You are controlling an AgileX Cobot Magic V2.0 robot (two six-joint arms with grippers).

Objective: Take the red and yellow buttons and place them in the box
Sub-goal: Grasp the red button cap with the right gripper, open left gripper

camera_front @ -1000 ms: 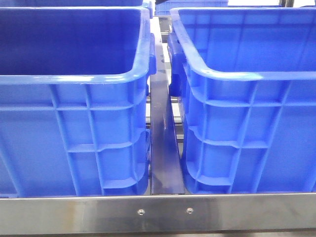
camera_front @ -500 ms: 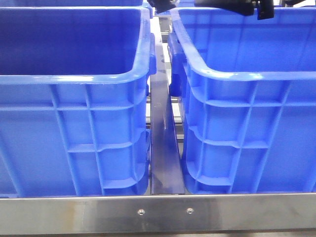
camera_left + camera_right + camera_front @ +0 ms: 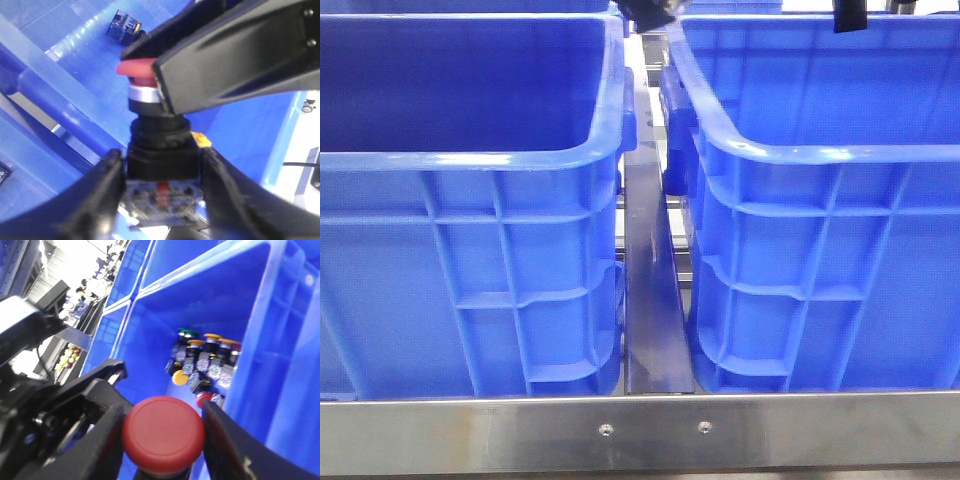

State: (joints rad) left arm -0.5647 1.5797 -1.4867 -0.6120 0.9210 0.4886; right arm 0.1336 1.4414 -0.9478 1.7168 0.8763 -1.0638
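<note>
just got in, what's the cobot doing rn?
Button sorting into blue crates. The left gripper is clamped on the black body of a red push-button, with the other arm's gripper close against its cap. In the right wrist view, the red cap sits between the right gripper fingers, above a blue crate holding a cluster of yellow, red and green buttons. The front view shows mainly two blue crates side by side.

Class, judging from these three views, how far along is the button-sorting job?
Done: a cluster of buttons already lies in a corner of a blue crate. In hand: the left gripper clamps a red button, and the right gripper holds the same button. Left: releasing it into the box.
</note>
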